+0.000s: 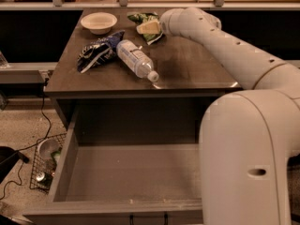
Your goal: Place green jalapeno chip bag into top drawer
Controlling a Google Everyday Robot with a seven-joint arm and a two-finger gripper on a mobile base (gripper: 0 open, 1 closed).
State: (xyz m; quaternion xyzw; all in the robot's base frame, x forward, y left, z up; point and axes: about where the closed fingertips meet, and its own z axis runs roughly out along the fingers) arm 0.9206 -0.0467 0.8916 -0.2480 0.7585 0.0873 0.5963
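The green jalapeno chip bag (142, 18) lies at the far edge of the dark tabletop (187, 64), right of the bowl. My gripper (149, 27) is at the end of the white arm (225, 46) that reaches in from the right. It hovers just above the bag and hides its middle; green shows above and below it. The top drawer (63, 165) is pulled fully out below the tabletop, and its flat bottom is bare. Its right part is hidden behind my body.
A white bowl (98, 21) stands at the back left. A dark blue and white snack bag (97, 53) and a water bottle (136, 58) lie mid-table. A wire basket (43, 168) and cables are on the floor at left. My large white body (248, 158) fills the right foreground.
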